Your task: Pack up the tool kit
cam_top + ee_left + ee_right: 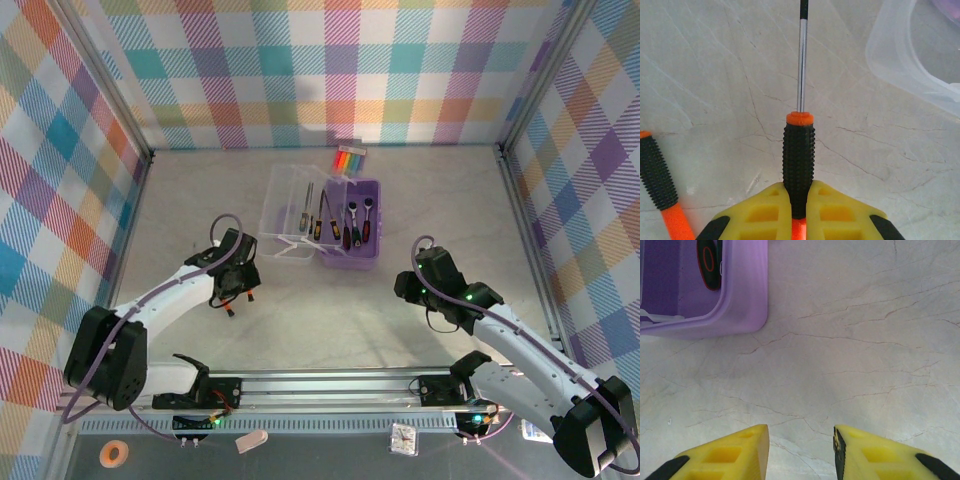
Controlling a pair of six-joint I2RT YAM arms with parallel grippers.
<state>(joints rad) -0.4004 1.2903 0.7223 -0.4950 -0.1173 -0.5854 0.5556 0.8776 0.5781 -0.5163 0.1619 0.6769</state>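
Pale, marble-veined tabletop (330,320), enclosed on three sides by walls of multicoloured plaid (300,70). We find the tool kit, a small rectangular plastic case (350,262), standing open toward the rear middle of the surface. Its purple base (747,295) sits to the right and its clear lid (285,200) is folded out to the left. Inside the base we note slim black-and-orange screwdrivers (336,228) and two small ratchets (368,215). A small rainbow-striped packet (349,158) lies just behind the case.

Left gripper (799,212): its yellow fingers (765,212) pinch the black knurled grip of a slim orange-collared screwdriver (799,150). The steel shaft points away over the table, near a corner of the lid. We cannot tell whether this tool rests on the surface. A second screwdriver of like make (657,175) lies just to the left, apart from the fingers.

Right gripper (801,450): fingers spread partway with nothing between them, over bare table near a corner of the purple base.
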